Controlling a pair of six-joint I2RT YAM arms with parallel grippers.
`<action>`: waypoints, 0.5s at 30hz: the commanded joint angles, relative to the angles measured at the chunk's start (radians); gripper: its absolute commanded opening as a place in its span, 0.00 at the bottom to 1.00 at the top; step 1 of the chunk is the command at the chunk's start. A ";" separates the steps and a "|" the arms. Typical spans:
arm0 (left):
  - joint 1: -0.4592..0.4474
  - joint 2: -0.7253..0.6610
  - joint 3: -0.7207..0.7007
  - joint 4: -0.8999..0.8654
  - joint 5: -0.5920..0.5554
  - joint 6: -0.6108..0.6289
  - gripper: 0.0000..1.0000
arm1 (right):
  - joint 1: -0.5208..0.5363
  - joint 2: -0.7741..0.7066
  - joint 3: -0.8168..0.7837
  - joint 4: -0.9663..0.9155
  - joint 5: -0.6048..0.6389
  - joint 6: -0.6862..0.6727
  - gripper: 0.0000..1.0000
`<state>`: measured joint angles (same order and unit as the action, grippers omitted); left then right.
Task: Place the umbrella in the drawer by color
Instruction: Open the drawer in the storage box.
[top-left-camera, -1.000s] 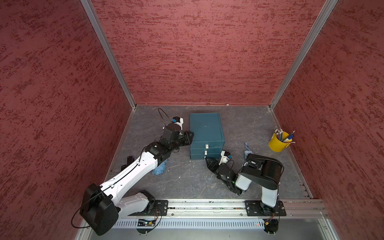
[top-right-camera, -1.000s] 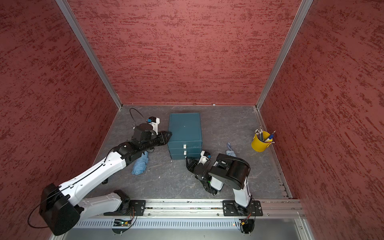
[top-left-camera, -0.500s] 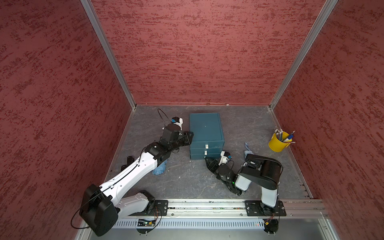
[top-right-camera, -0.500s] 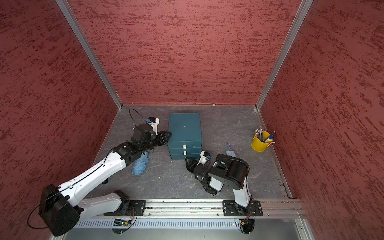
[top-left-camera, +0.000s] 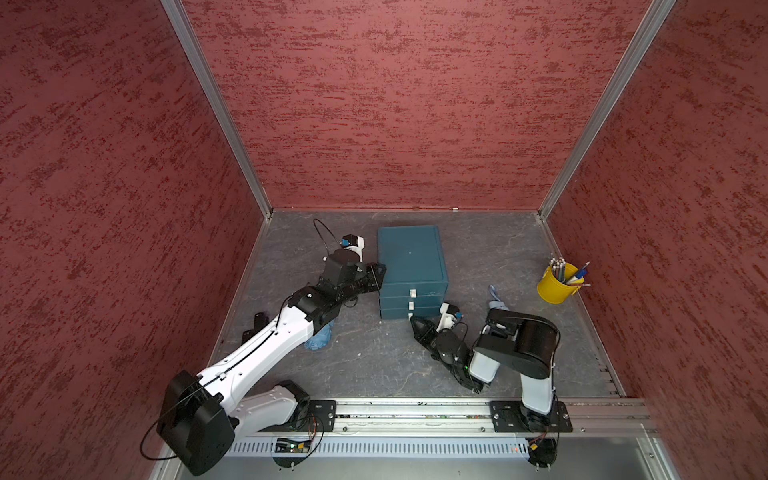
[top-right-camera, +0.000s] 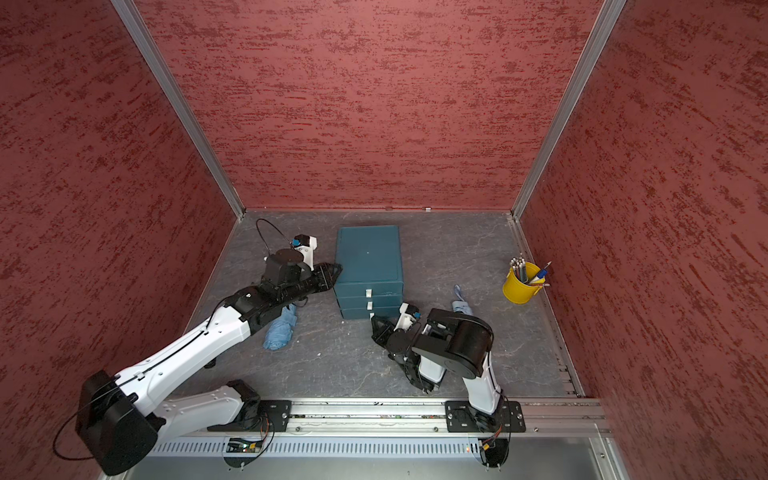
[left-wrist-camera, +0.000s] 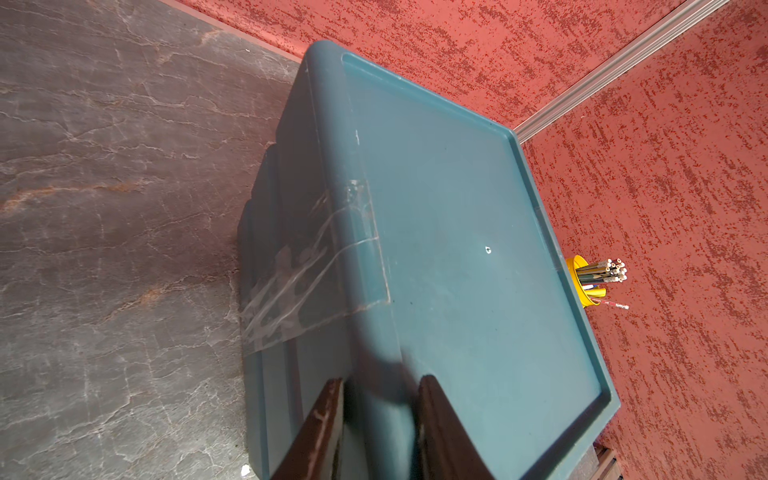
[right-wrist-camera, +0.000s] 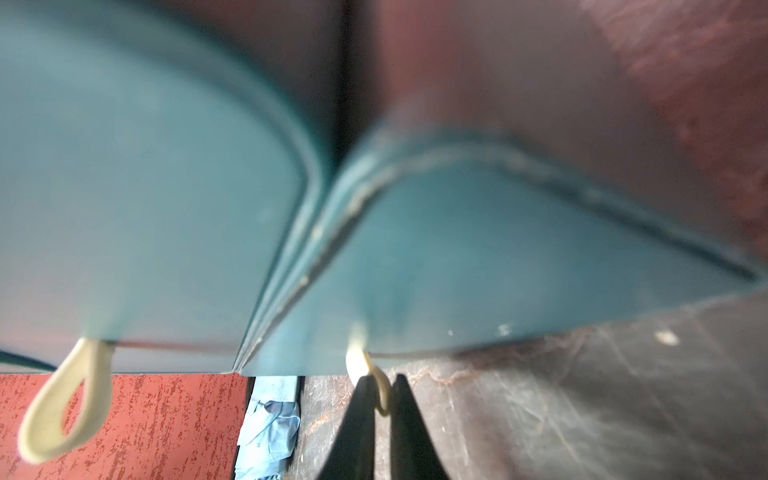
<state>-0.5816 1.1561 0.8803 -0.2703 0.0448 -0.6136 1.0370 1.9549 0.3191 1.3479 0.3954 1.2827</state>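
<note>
In both top views the teal drawer cabinet (top-left-camera: 411, 262) (top-right-camera: 368, 259) stood on the grey desk (top-left-camera: 374, 370), set toward the back wall with a strip of desk behind it. The left arm (top-left-camera: 266, 353) reached to the cabinet's upper edge on its own side, near the front corner, with the left jaws at that edge. The right arm (top-left-camera: 519, 345) was folded low in front of the cabinet, the right jaws at the bottom drawer's front. A light blue umbrella (top-right-camera: 280, 332) lay on the desk beside the cabinet on the left arm's side, partly under the forearm. A second, grey-blue umbrella (top-right-camera: 460, 301) lay on the cabinet's other side, partly hidden behind the right arm. A yellow pencil cup (top-left-camera: 555, 286) stood farther out that way. Open desk lay in front of the cabinet between the two arms.

In the left wrist view the left jaws stood partly apart. Their fingers (left-wrist-camera: 320, 428) sat astride the cabinet's rounded top edge, one over the side wall and one over the recessed top. Whether they pressed on it could not be told. Clear tape (left-wrist-camera: 307, 266) crossed that edge farther along.

In the right wrist view the right jaws were closed on the cream pull loop (right-wrist-camera: 357, 361) of the bottom drawer, just above the desk. The middle drawer's loop (right-wrist-camera: 66, 407) hung free. The light blue umbrella (right-wrist-camera: 270, 428) showed beyond the cabinet's edge.
</note>
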 joint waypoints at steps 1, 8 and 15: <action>-0.009 0.042 -0.090 -0.308 0.054 0.015 0.31 | 0.020 -0.011 0.043 0.034 -0.129 -0.065 0.00; -0.009 0.042 -0.105 -0.304 0.033 -0.016 0.31 | 0.029 -0.102 0.010 -0.093 -0.122 -0.056 0.00; -0.003 0.040 -0.103 -0.314 -0.001 -0.040 0.30 | 0.116 -0.278 -0.036 -0.346 -0.046 -0.064 0.00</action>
<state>-0.5823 1.1431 0.8627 -0.2562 0.0269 -0.6525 1.1046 1.7439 0.2955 1.1294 0.3626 1.2446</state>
